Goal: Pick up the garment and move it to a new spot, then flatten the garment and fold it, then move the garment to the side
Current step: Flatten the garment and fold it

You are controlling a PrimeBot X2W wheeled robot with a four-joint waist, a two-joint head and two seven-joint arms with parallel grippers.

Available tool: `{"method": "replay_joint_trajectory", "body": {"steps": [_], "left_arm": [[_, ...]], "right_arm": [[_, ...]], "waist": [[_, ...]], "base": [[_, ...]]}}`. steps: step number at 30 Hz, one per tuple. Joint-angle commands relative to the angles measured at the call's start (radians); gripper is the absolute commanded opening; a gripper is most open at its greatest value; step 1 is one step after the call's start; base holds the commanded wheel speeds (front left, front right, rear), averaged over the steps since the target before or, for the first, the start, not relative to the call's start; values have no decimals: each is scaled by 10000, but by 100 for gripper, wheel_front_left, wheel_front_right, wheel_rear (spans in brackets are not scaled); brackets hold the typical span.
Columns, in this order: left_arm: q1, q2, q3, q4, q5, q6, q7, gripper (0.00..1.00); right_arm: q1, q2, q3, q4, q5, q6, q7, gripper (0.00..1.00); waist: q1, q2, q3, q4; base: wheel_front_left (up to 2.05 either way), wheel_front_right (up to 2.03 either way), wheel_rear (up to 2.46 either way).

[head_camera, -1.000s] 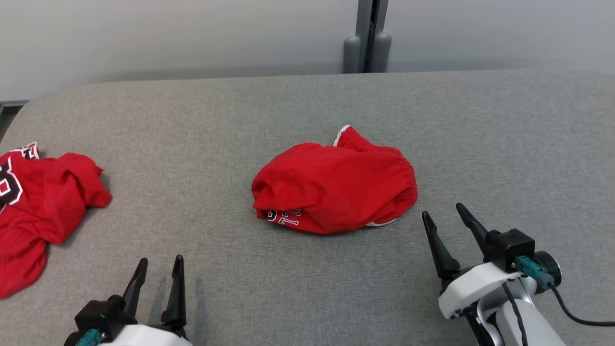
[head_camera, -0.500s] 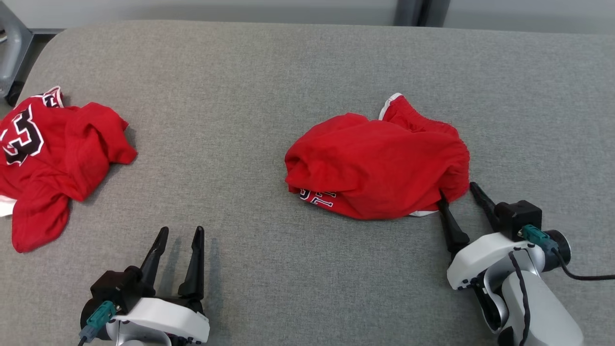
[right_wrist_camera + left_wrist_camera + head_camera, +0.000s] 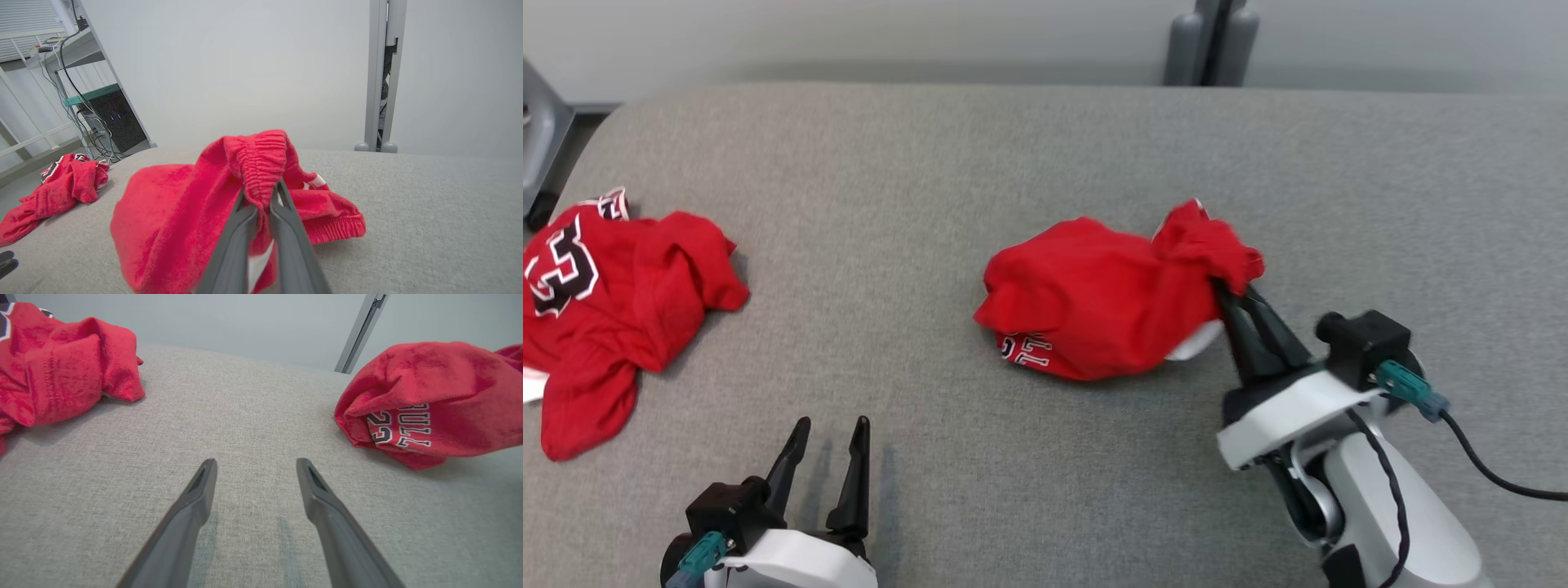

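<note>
The garment [image 3: 1103, 302] is a crumpled pair of red shorts with white and black lettering, lying in the middle of the grey padded table [image 3: 1013, 163]. My right gripper [image 3: 1232, 292] is shut on its ribbed waistband at the right side, and that edge is bunched and lifted; in the right wrist view the waistband [image 3: 259, 163] rises pinched between the two fingers. The garment [image 3: 433, 400] also lies to the upper right in the left wrist view. My left gripper [image 3: 827, 433] stands open over bare table near the front edge, holding nothing [image 3: 255, 465].
A second red garment [image 3: 605, 286] with black and white numbers lies crumpled at the table's left end. A grey post [image 3: 1209, 41] stands behind the far edge against a pale wall. Shelving and cables [image 3: 81, 81] show off the table's left end.
My right gripper has gone from open beside the shorts to shut on their waistband, pulling that edge up and left. The head camera has shifted. The left gripper stays open.
</note>
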Motion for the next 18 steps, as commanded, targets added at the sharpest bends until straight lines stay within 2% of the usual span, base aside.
{"method": "replay_joint_trajectory", "body": {"steps": [1,6,10,12,15,18], "left_arm": [[-25,39,-8,17,86,-36,-2,100],[186,41,-167,191,105,-62,-2,100],[309,42,-245,307,159,-68,-2,100],[369,31,-354,431,157,-70,-2,100],[155,37,-511,478,49,-40,-2,100],[62,37,-555,472,-49,48,-2,100]], "right_arm": [[-139,-60,320,-357,200,1,2,0],[-721,-60,1937,-1655,1407,1,2,0],[-1460,-60,2891,-2426,2957,1,0,0],[-1798,-68,2949,-2638,3686,1,2,0],[-2145,-82,2464,-2721,4306,1,2,0],[-2052,-75,1776,-2180,4253,1,2,0]], "waist": [[0,0,-407,-264],[0,0,-1090,-395],[0,0,-1461,-357],[0,0,-1512,-293],[0,0,-1361,-170],[0,0,-1173,-142]], "base": [[0,0,0],[0,0,0],[0,0,0],[0,0,0],[0,0,0],[0,0,0]]}}
